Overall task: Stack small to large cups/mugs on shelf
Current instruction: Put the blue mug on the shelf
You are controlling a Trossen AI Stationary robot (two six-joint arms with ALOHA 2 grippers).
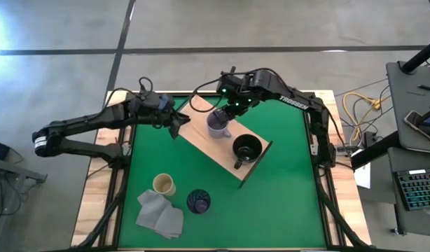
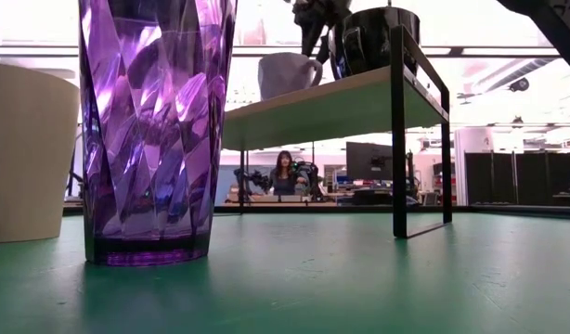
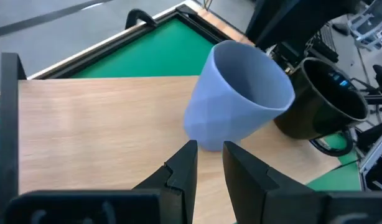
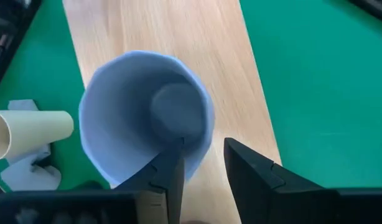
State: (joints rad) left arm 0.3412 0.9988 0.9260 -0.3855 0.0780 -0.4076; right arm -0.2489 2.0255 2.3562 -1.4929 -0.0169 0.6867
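The lavender-grey mug stands upright on the light-wood shelf, next to the black-green mug, which stands upright on the board. My right gripper is part open around the lavender mug's rim from above. My left gripper hovers at the shelf's left end with its fingers a small gap apart, empty, pointing at the lavender mug. The cream-tan cup and the dark purple tumbler stand on the green mat near the front. My right gripper has the lavender mug's rim wall between its fingers, one finger inside the mug and one outside. The fingers point down from above. The mug stands upright, its base on the shelf board.
A folded grey cloth lies on the mat beside the cream cup. The shelf stands on thin black legs above the mat. In the low view the tumbler and the cream cup fill the near left. A person sits far behind the table.
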